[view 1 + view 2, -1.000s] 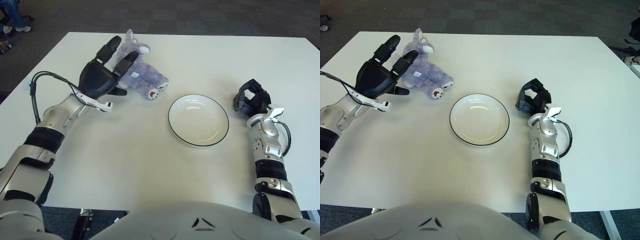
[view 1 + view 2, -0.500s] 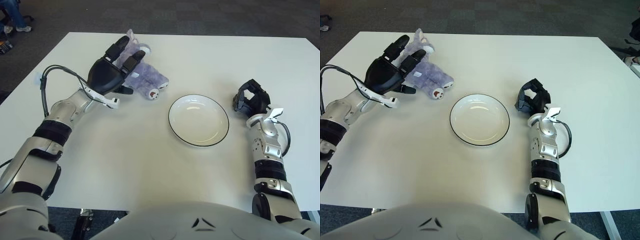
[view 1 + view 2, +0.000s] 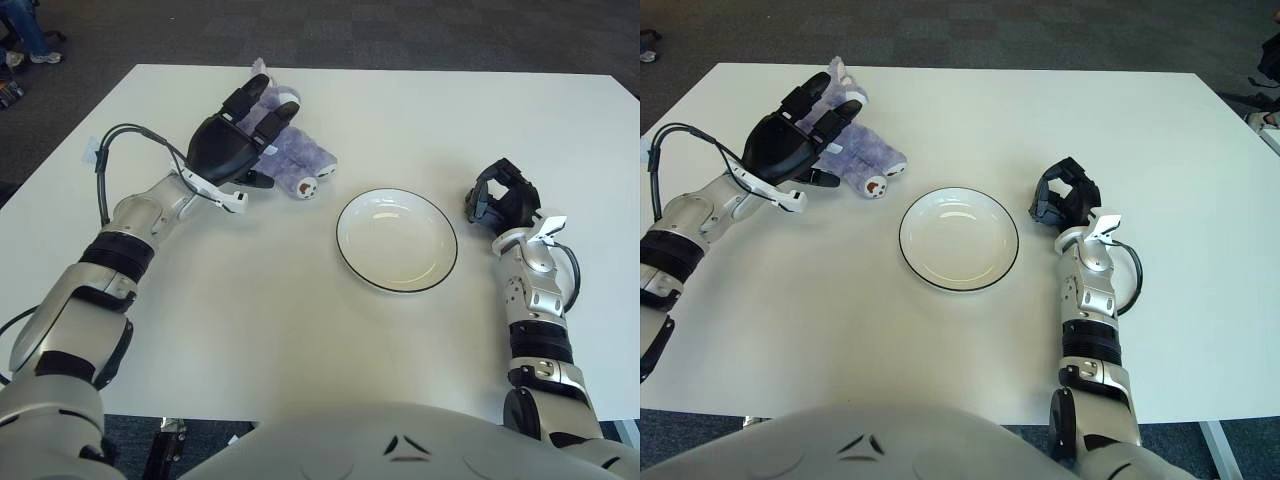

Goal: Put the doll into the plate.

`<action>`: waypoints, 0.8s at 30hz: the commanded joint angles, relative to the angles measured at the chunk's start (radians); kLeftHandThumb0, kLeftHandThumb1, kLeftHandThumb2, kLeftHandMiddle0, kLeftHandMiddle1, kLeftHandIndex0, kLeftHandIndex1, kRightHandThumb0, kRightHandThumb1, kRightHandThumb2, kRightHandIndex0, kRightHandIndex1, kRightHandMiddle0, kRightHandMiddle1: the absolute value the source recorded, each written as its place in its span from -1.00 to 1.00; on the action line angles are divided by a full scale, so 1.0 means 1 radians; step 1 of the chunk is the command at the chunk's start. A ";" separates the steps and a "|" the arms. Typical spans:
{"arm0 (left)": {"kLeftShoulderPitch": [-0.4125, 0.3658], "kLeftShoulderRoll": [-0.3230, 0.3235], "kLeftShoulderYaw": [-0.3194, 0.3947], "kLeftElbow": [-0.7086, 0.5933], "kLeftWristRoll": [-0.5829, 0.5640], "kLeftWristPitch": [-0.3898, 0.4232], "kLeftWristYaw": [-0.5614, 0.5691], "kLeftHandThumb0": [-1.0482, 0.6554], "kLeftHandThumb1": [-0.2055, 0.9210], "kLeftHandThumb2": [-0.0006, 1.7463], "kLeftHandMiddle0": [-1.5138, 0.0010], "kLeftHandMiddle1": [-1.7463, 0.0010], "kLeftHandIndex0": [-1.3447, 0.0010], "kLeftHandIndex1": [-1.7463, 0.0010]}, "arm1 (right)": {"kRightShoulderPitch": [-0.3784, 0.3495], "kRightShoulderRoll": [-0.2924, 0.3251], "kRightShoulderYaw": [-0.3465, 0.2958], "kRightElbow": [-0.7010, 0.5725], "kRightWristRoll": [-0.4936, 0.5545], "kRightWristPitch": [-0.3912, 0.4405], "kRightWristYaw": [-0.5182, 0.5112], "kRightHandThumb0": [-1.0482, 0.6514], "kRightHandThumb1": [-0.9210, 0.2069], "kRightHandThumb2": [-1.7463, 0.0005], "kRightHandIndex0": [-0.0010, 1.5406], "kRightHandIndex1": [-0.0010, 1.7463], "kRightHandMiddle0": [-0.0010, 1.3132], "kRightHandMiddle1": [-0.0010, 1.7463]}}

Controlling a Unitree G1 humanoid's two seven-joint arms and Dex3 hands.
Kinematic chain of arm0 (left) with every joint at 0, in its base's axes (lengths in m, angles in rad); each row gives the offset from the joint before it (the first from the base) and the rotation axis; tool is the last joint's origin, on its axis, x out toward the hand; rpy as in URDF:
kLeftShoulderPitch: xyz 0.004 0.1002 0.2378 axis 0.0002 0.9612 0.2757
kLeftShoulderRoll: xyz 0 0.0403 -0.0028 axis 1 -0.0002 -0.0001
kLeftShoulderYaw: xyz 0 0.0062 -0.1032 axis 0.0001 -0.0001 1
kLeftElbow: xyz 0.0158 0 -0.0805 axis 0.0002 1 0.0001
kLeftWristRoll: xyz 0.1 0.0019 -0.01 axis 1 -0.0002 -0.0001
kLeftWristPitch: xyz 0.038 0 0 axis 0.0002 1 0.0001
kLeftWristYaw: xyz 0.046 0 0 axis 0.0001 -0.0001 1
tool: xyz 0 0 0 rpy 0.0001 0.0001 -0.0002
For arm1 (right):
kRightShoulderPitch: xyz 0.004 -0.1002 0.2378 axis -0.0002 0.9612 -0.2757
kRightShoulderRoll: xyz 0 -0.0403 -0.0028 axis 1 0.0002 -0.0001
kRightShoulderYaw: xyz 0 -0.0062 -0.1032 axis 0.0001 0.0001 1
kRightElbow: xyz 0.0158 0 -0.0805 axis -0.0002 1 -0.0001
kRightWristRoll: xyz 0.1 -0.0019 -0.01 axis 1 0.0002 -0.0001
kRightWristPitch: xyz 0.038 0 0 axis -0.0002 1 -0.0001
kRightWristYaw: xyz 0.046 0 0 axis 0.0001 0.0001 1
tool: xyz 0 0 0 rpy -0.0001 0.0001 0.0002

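A purple plush doll (image 3: 300, 150) lies on the white table at the back left. My left hand (image 3: 240, 135) is over its near side, black palm down, fingers stretched across the doll's body and not closed around it. The white plate (image 3: 397, 240) with a dark rim sits empty in the middle of the table, to the right of the doll. My right hand (image 3: 503, 195) shows to the right of the plate with its fingers curled, holding nothing.
The white table (image 3: 300, 330) ends at a dark carpet beyond its far edge. A black cable (image 3: 120, 150) loops off my left forearm.
My left hand has shifted slightly right and forward over the doll, fingers still across its body. The doll, plate and right hand have not moved.
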 commanded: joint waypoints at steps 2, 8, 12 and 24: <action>-0.029 -0.010 -0.016 0.021 -0.013 -0.002 -0.030 -0.62 0.66 -0.35 0.92 0.99 1.00 0.69 | 0.013 0.006 -0.001 -0.002 0.010 0.025 -0.002 -0.33 0.04 -0.48 0.65 1.00 -0.08 1.00; -0.049 -0.021 -0.030 0.052 -0.019 -0.005 -0.048 -0.60 0.66 -0.34 0.91 0.99 1.00 0.68 | 0.014 0.002 0.000 -0.001 0.009 0.022 0.006 -0.33 0.03 -0.48 0.65 1.00 -0.09 1.00; -0.057 -0.024 -0.035 0.065 -0.021 -0.007 -0.047 -0.60 0.66 -0.34 0.90 0.98 1.00 0.68 | 0.014 0.001 0.000 0.000 0.009 0.019 0.010 -0.33 0.03 -0.48 0.65 1.00 -0.09 1.00; -0.109 -0.045 -0.062 0.151 -0.018 -0.006 -0.061 -0.56 0.56 -0.30 0.87 0.98 1.00 0.70 | 0.014 0.003 -0.006 0.003 0.016 0.020 0.019 -0.33 0.03 -0.48 0.65 1.00 -0.09 1.00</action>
